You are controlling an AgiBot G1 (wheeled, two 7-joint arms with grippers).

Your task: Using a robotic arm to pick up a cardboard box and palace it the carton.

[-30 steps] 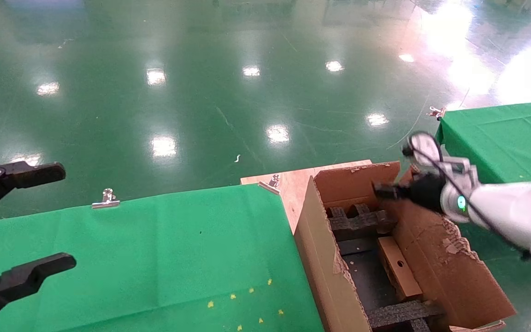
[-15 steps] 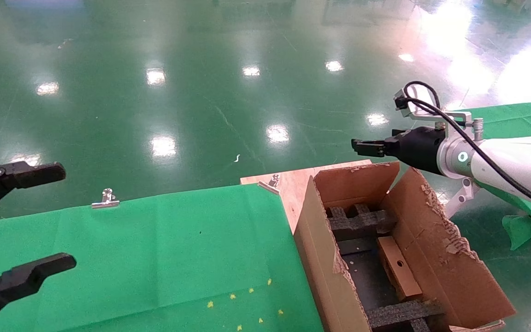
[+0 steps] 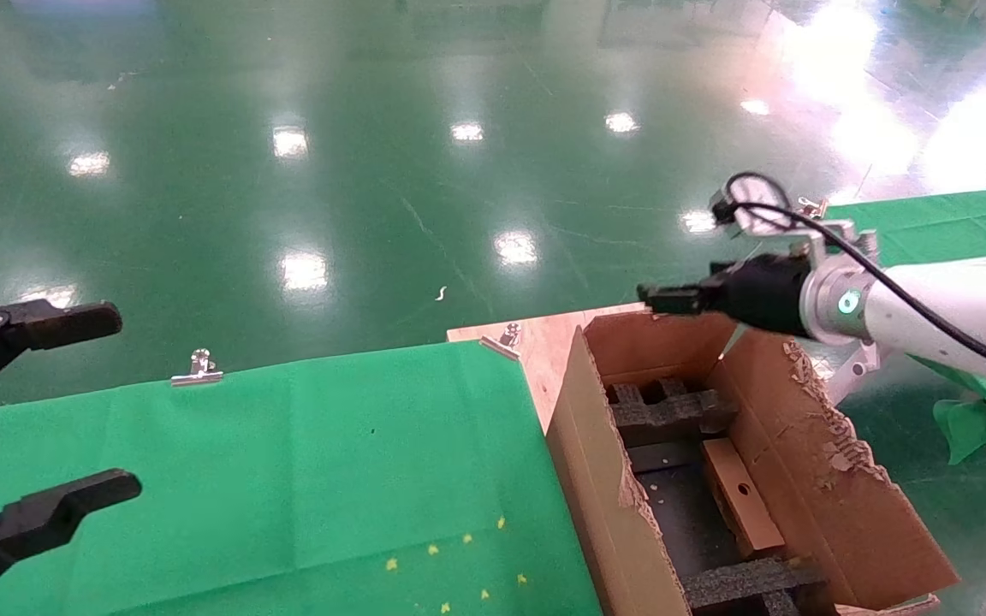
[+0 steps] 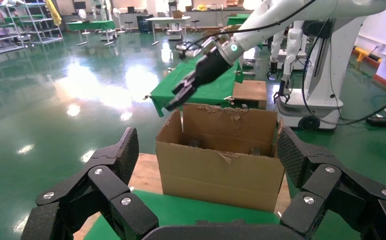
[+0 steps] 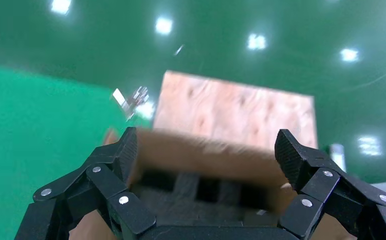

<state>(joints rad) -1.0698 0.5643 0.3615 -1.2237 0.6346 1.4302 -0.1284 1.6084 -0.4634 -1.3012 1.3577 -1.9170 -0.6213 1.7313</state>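
**Box seated in carton; right gripper empty above the far rim**

Nearest, the left gripper (image 3: 5, 411) is parked over the green cloth (image 3: 288, 479), its fingers spread wide and empty, clear of the work. One cardboard box (image 3: 741, 496) lies inside the carton (image 3: 604, 488), on the dark floor between two black foam inserts (image 3: 668, 411), which appear placed to cradle it. One carton is present, standing on a plywood board (image 3: 544, 338). Farther off, the right gripper (image 3: 660, 298) of the robotic arm (image 3: 929, 312) hangs over the carton's far rim, fingers apart, holding nothing. Placement judged done. Two metal clips (image 3: 198, 368) pin the cloth.
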